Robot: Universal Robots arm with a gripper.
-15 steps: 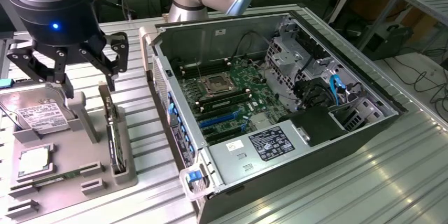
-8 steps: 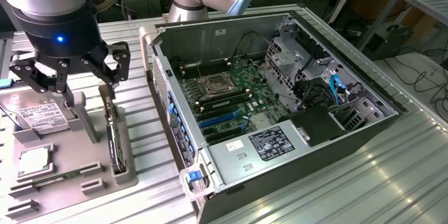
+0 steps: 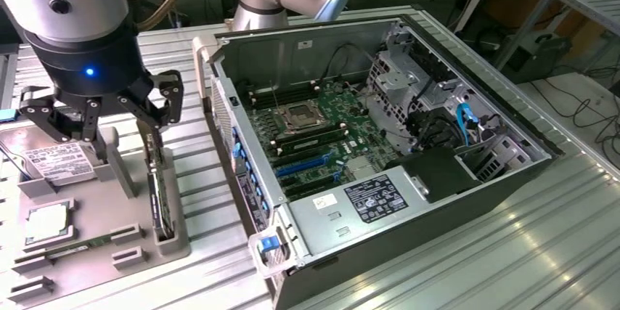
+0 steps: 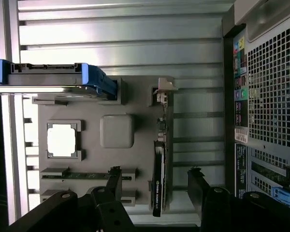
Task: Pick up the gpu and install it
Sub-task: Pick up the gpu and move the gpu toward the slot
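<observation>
Grey tray [image 4: 87,159], gpu [image 4: 158,186] on edge, gripper [image 3: 115,132] spread above, exterior view's motherboard [image 3: 320,132]

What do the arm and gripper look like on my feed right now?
The arm is a silver-grey tube with rounded grey joint housings. Its wrist section is black, with a small lit blue light. The gripper is black metal, with two jointed linkage fingers and visible pivot pins.

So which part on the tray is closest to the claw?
The graphics card, the thin board standing on edge under the open claw. The hard drive and chip sit aside.
</observation>
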